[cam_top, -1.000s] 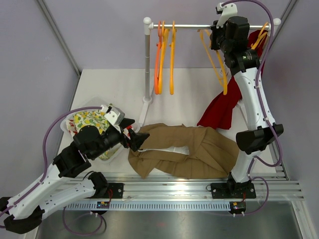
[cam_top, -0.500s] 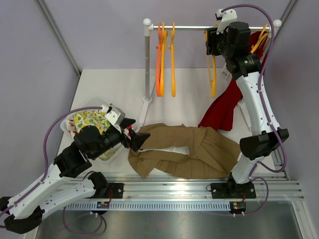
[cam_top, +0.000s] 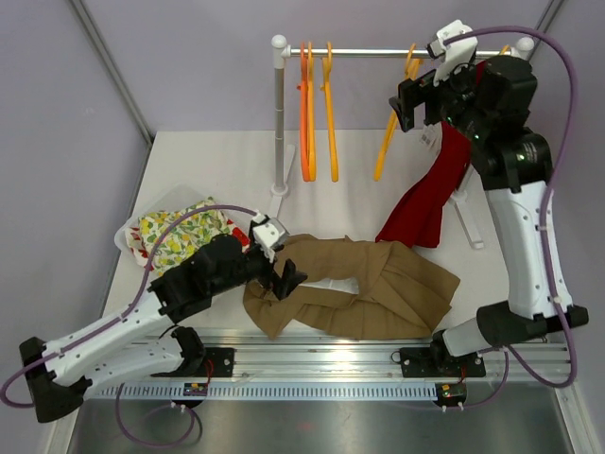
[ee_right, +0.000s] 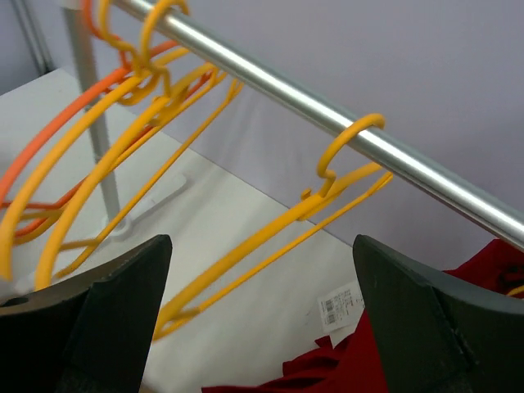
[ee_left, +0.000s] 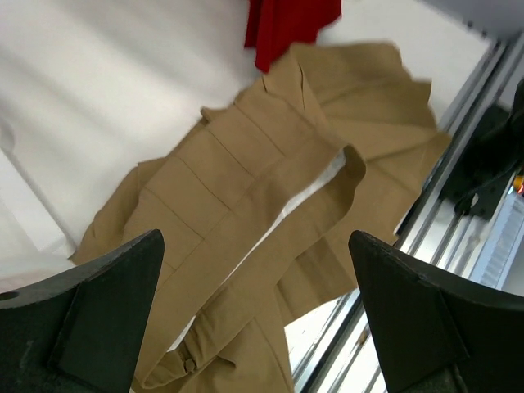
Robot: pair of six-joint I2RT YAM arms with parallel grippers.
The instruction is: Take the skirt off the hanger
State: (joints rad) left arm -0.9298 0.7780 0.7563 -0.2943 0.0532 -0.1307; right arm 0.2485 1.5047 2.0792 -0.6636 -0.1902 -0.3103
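my right gripper (cam_top: pixel 408 102) wide, empty, upper right by the rail (cam_top: pixel 364 52) | red skirt (cam_top: pixel 427 199) hangs just right and below it, long axis downward | my left gripper (cam_top: pixel 286 277) wide, lower centre, farther off

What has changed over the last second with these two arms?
The right arm swung out rightward, its right gripper open and empty. The yellow hanger tilted, its bottom swinging left. The left gripper, open, slid rightward over the tan skirt. The skirt, red garment and orange hangers stayed put.
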